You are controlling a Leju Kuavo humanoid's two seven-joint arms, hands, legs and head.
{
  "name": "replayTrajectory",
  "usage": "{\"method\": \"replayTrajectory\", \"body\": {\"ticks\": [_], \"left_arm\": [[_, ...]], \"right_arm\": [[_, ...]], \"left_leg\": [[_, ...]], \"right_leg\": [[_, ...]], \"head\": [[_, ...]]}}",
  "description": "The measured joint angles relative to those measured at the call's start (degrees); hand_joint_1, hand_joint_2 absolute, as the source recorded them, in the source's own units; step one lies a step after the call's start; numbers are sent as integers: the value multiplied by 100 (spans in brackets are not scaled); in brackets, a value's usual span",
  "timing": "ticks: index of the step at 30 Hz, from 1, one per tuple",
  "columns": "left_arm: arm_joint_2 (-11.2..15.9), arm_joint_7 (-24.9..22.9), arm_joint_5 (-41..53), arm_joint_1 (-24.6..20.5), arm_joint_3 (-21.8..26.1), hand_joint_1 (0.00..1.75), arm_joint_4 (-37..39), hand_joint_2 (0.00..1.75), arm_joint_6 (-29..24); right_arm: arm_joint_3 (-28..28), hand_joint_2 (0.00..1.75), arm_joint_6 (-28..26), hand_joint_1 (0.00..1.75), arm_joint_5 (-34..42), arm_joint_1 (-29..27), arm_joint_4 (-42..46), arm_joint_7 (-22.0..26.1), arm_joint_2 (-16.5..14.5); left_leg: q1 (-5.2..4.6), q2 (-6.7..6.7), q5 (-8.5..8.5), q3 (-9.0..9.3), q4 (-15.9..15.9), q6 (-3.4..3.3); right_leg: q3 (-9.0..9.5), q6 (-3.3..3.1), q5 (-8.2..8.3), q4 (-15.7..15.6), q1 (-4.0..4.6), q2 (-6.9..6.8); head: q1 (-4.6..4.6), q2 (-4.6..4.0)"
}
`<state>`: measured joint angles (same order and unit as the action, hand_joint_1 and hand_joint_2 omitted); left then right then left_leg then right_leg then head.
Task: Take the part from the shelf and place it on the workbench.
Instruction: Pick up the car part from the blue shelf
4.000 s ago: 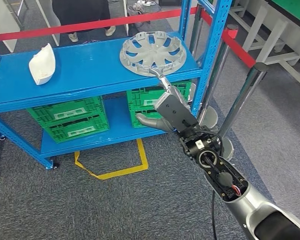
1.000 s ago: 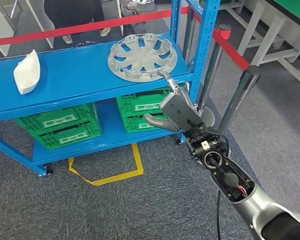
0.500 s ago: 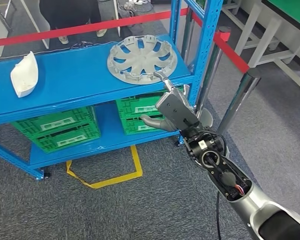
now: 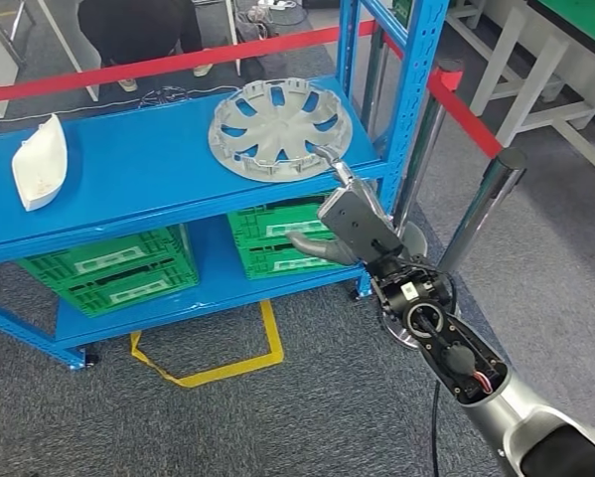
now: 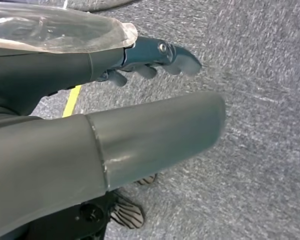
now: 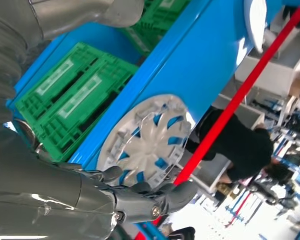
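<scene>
Silver wheel cover (image 4: 279, 115) lying flat on top blue shelf (image 4: 144, 164), near its right end. Right hand (image 4: 347, 224) just below shelf edge, fingers spread, holding nothing. Left hand (image 5: 102, 135) over carpet, fingers extended, empty. Green crates (image 4: 110, 266) on lower shelf; contents not visible.

round spoked silver wheel cover (image 4: 279, 129) on blue metal shelf (image 4: 144, 164), just beyond right hand (image 4: 350, 224) | green plastic crates (image 4: 110, 268) beneath, to its left

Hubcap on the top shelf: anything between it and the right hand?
Nothing visible. The right hand is at the shelf's front edge, fingertips close to the hubcap's near rim. The blue upright stands off to the side.
</scene>
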<state>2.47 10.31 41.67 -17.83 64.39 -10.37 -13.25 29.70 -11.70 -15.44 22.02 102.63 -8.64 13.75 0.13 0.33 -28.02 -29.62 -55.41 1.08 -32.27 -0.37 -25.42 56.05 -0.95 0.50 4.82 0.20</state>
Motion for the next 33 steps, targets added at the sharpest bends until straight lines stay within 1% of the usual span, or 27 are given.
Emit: {"method": "replayTrajectory", "body": {"ticks": [1, 2, 3, 4, 5, 6, 7, 8, 9, 10, 11, 14, 15, 16, 17, 19, 20, 21, 22, 24, 25, 26, 28, 30, 31, 32, 33], "left_arm": [[2, 0, 0, -8, 0, 0, 1, 0, 0], [1, 0, 0, -12, 0, 0, 1, 0, 0], [2, 0, -1, -13, 0, 0, 1, 0, 0], [1, -1, -1, -6, 0, 0, 1, 0, 0], [-1, -1, -1, 5, 0, 0, 1, 0, 0], [-3, 0, -1, 17, 0, 0, 1, 0, 0], [-2, -1, -1, 22, 0, 0, 1, 0, 0], [1, -1, -1, 21, 0, 0, 1, 0, -1], [8, -1, -1, 15, 0, 0, 1, 0, -2], [15, -1, -1, 6, 0, 0, 1, 0, -3], [21, -1, -1, -1, 0, 0, 1, 0, -5], [27, -1, -1, -8, 0, 0, 1, 0, -10], [26, -1, -1, -8, 0, 0, 1, 0, -10], [25, -2, 3, -10, 0, 0, 1, 0, -6], [24, -2, 8, -12, 0, 0, 1, 0, 3], [23, -2, 19, -15, 0, 0, 1, 0, 27], [22, -2, 25, -10, 0, 0, 1, 0, 35], [21, -1, 28, -5, 0, 0, 1, 0, 38], [20, -1, 33, -3, 0, 0, 1, 0, 39], [15, 0, 40, -9, 0, 0, 1, 0, 39], [12, -1, 44, -20, 0, 0, 1, 0, 40], [12, -4, 47, -29, 0, 0, 1, 0, 40], [12, -10, 50, -46, 0, 0, 1, 0, 40], [13, -13, 50, -55, 0, 0, 2, 0, 40], [11, -13, 51, -62, 0, 0, 2, 0, 40], [14, -13, 50, -67, 0, 0, 3, 0, 40], [13, -13, 51, -69, 0, 0, 3, 0, 40]], "right_arm": [[-1, 175, 0, 0, -1, 8, 2, 2, 0], [1, 175, 0, 0, -2, 11, 4, 3, 0], [3, 175, 1, 0, -3, 10, 5, 4, 0], [6, 175, 1, 0, -3, 6, 5, 2, 0], [7, 175, 2, 0, -3, 1, 5, -2, 0], [7, 175, 2, 0, -4, -2, 5, -6, 0], [7, 175, 5, 0, -7, -2, 5, -11, 0], [6, 175, 8, 0, -10, -1, 5, -16, 0], [5, 175, 12, 0, -14, 0, 5, -19, 0], [4, 175, 17, 0, -21, 0, 5, -23, 0], [4, 175, 21, 0, -26, 0, 6, -27, 0], [2, 175, 27, 0, -34, -4, 8, -34, 0], [-1, 175, 27, 0, -36, -1, 9, -34, 1], [-4, 175, 27, 0, -38, 5, 9, -35, 1], [-3, 175, 31, 0, -44, 4, 9, -39, 1], [-3, 175, 39, 0, -55, -16, 8, -60, 9], [-2, 175, 44, 0, -60, -33, 8, -72, 16], [-4, 175, 45, 0, -63, -45, 7, -84, 23], [-4, 175, 46, 0, -66, -51, 7, -90, 28], [-4, 175, 54, 0, -69, -52, 5, -95, 33], [-2, 175, 60, 0, -69, -47, 3, -97, 35], [0, 175, 68, 0, -69, -45, 2, -99, 37], [2, 175, 77, 0, -72, -37, 2, -100, 39], [0, 175, 78, 0, -75, -29, 7, -97, 39], [-1, 175, 77, 0, -76, -17, 8, -96, 40], [0, 175, 77, 0, -76, -10, 9, -95, 40], [2, 175, 77, 0, -76, -5, 9, -95, 42]], "left_leg": [[8, -3, -107, -130, -256, 34], [17, -5, -242, -349, -639, 62], [22, -5, -380, -639, -1095, 83], [27, -5, -462, -923, -1491, 95], [30, -5, -440, -1125, -1707, 95], [30, -5, -300, -1210, -1691, 83], [29, -6, -52, -1157, -1423, 59], [23, -6, 242, -1010, -993, 23], [5, -7, 450, -834, -568, -17], [-12, -9, 572, -693, -230, -52], [-32, -11, 602, -607, -33, -81], [-31, -17, 519, -494, 108, -158], [-18, -18, 499, -430, 140, -190], [-9, -22, 476, -360, 159, -218], [-3, -22, 447, -302, 174, -243], [-10, -24, 375, -223, 175, -276], [-13, -28, 334, -177, 174, -278], [-15, -33, 287, -118, 173, -275], [-15, -38, 234, -43, 173, -266], [-18, -42, 119, 115, 170, -235], [-22, -46, 69, 162, 163, -209], [-26, -47, 26, 179, 160, -176], [-34, -45, -17, 198, 146, -105], [-27, -39, -28, 171, -5, -51], [-21, -41, -49, 51, -233, -26], [-10, -42, -112, -169, -596, 2], [-1, -43, -219, -448, -1011, 31]], "right_leg": [[36, -31, -17, -13, -12, 0], [59, -56, -37, -19, -14, 0], [76, -74, -60, -20, -13, -1], [95, -83, -86, -20, -10, 3], [123, -85, -116, -20, -7, 11], [162, -82, -150, -20, -5, 19], [215, -76, -189, -21, -3, 28], [271, -66, -230, -25, -2, 34], [319, -48, -274, -29, 7, 38], [352, -23, -313, -38, 12, 44], [373, 6, -340, -56, 14, 49], [431, 106, -352, -41, 15, 45], [415, 132, -390, 63, 18, 31], [330, 149, -479, 267, 20, 17], [164, 160, -605, 589, 19, 4], [-290, 180, -878, 1352, 24, 1], [-483, 190, -936, 1582, 23, 1], [-590, 193, -886, 1614, 22, 0], [-598, 189, -704, 1430, 21, -3], [-430, 161, -115, 684, 23, -11], [-345, 143, 55, 346, 36, -22], [-276, 107, 158, 138, 51, -27], [-206, 19, 119, 19, 74, -27], [-98, -56, 131, -21, 52, -14], [-36, -83, 119, -49, 39, -13], [17, -105, 98, -76, 29, -12], [55, -123, 69, -89, 27, -10]], "head": [[-16, 0], [-36, 0], [-52, 0], [-57, 0], [-58, 0], [-59, 0], [-60, 0], [-62, 0], [-65, -1], [-70, -1], [-76, -1], [-79, -1], [-73, -1], [-65, -1], [-58, -1], [-45, 0], [-40, 0], [-33, 0], [-23, 0], [-9, -1], [-19, -1], [-30, -1], [-58, 0], [-61, 0], [-62, -1], [-69, -1], [-79, -1]]}}
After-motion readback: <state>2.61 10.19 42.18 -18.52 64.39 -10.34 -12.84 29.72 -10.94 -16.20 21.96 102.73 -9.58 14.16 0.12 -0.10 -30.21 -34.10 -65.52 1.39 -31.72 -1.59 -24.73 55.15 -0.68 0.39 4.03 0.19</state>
